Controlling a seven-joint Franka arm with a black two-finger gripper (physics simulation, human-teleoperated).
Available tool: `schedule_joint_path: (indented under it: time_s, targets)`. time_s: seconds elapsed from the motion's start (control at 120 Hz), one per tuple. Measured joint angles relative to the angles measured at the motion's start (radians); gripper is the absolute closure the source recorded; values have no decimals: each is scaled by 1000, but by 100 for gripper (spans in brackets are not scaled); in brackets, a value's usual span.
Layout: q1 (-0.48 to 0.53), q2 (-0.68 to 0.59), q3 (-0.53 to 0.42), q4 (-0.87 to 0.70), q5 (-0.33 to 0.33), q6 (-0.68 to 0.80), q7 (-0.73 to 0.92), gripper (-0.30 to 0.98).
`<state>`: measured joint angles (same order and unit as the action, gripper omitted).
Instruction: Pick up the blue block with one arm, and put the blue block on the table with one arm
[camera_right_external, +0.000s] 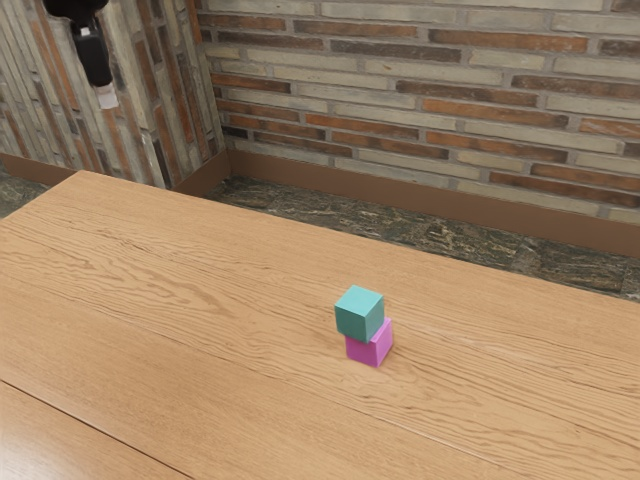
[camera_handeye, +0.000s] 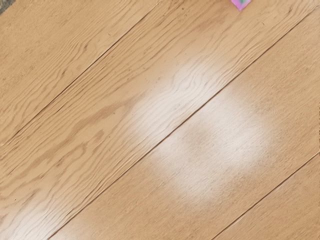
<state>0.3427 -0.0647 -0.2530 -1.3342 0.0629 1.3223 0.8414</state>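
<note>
Exterior view: blue block (camera_right_external: 359, 314) apparently tops pink block (camera_right_external: 372, 349).

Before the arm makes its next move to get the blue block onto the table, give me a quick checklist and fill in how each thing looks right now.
1. Blue block located: ok, it sits on top of the pink block.
2. Its top face uncovered: ok, nothing rests on it.
3. Blue block squarely stacked: not ok, it sits off-center, with part of the pink block's top exposed.
4. Gripper above the blocks: not ok, it is up at the exterior view's upper left, well away from them.
5. Blue block directly on the table: not ok, the pink block is between them.
6. Pink block staying put during a lift: cannot tell.
</note>
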Motion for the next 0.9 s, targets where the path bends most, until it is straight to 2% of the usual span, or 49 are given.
schedule_joint_path:
  time_s: [0.083, 0.2, 0.267, 0.342, 0.467, 0.525, 0.6, 0.683, 0.9]
  targets:
    - [15, 22, -108, 49, 15, -25, -140, 0]
    - [-109, 197, -193, 52, 50, 3, -358, 0]
    - [-80, 270, -201, -34, 57, 75, -467, 0]
    - [-58, 298, -197, -188, 34, 209, -576, 0]
    - [-116, 289, -196, -306, 1, 409, -768, 1]
    - [-135, 292, -197, -327, 5, 481, -858, 1]
    - [-175, 325, -200, -334, 65, 555, -981, 1]
    - [-209, 361, -201, -336, 103, 621, -1107, 1]
    - [-243, 439, -202, -330, 137, 713, -1391, 1]
